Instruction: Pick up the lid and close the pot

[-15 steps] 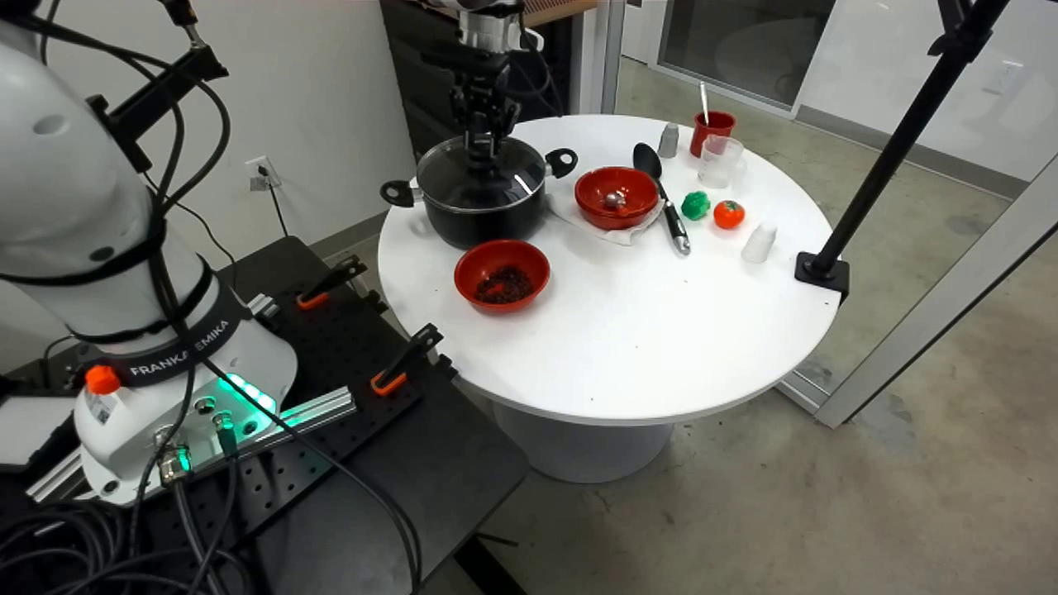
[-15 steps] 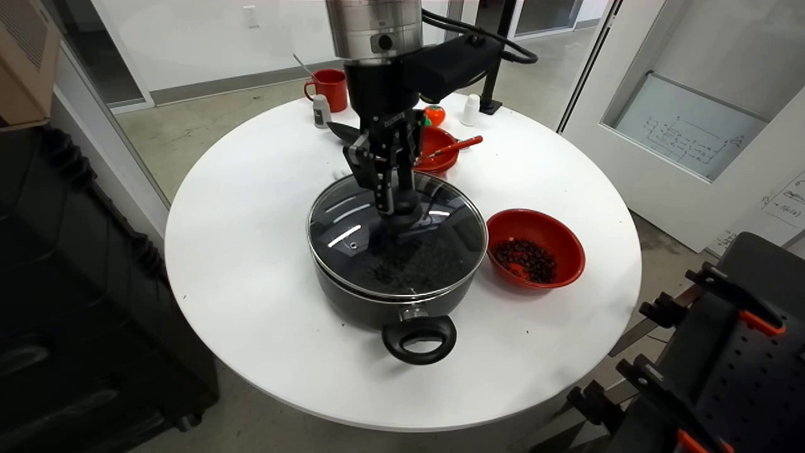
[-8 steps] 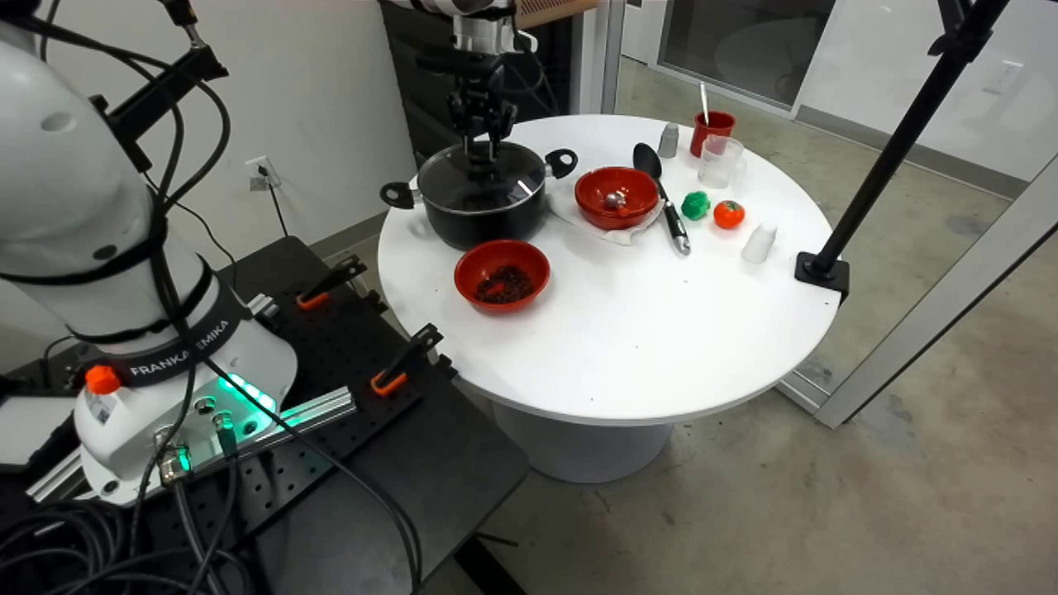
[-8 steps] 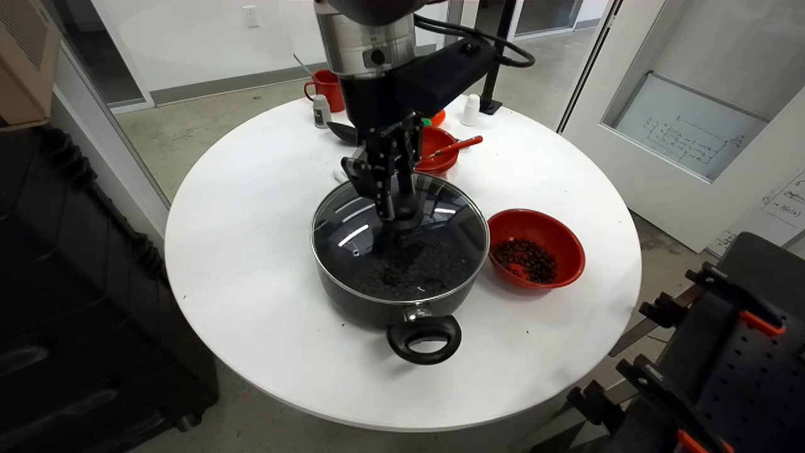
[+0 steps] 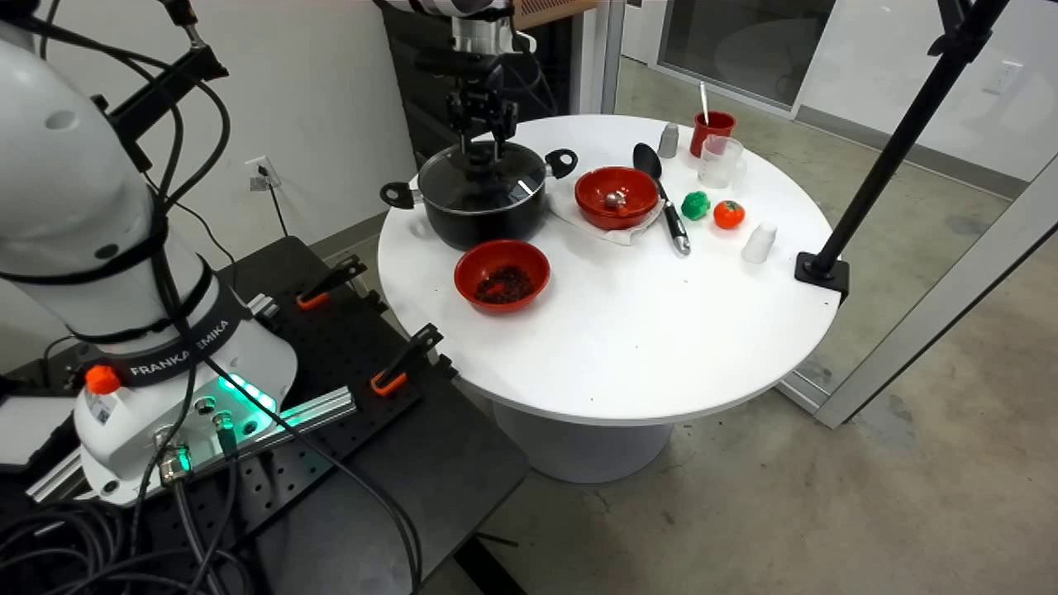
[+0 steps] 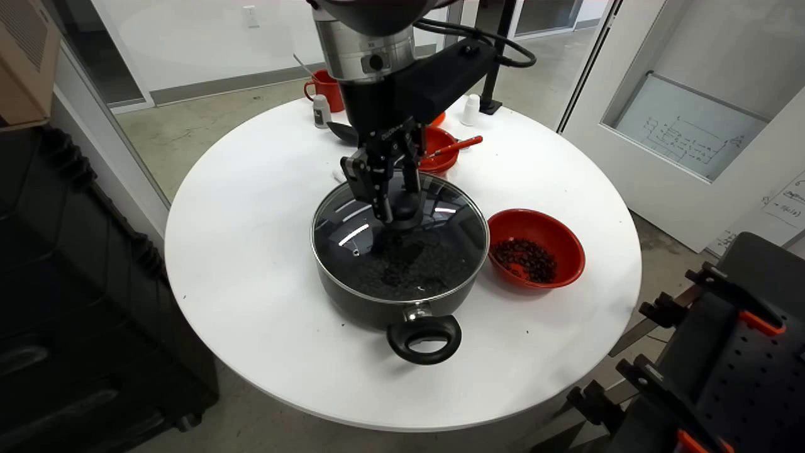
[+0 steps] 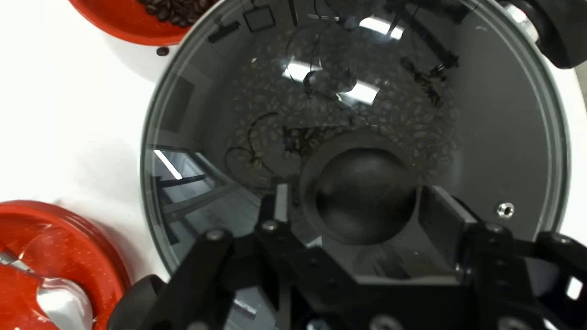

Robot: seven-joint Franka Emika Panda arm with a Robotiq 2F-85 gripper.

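Observation:
The clear-glass lid [image 5: 442, 180] with its metal rim lies flat on the black pot [image 5: 488, 228] in both exterior views. The lid [image 6: 343, 258] covers the pot [image 6: 365, 313] all round, and dark beans show through the glass in the wrist view [image 7: 495, 133]. My gripper [image 6: 399, 202] is over the middle of the lid, pointing down. In the wrist view its fingers [image 7: 353, 189] stand apart on either side of the black knob [image 7: 367, 197]. A gap shows at the left finger; the right finger is very near the knob.
A red bowl of beans [image 6: 534, 251] stands close beside the pot. Stacked red bowls with a spoon [image 5: 616, 198] sit on a cloth. A black ladle [image 5: 661, 190], a tomato [image 5: 729, 215], shakers and a red mug [image 5: 712, 132] are farther along the white round table [image 5: 645, 330].
The lid has come down from slightly raised to level on the pot's rim. The gripper's fingers have since spread apart around the knob. The arm has shifted slightly and tilted.

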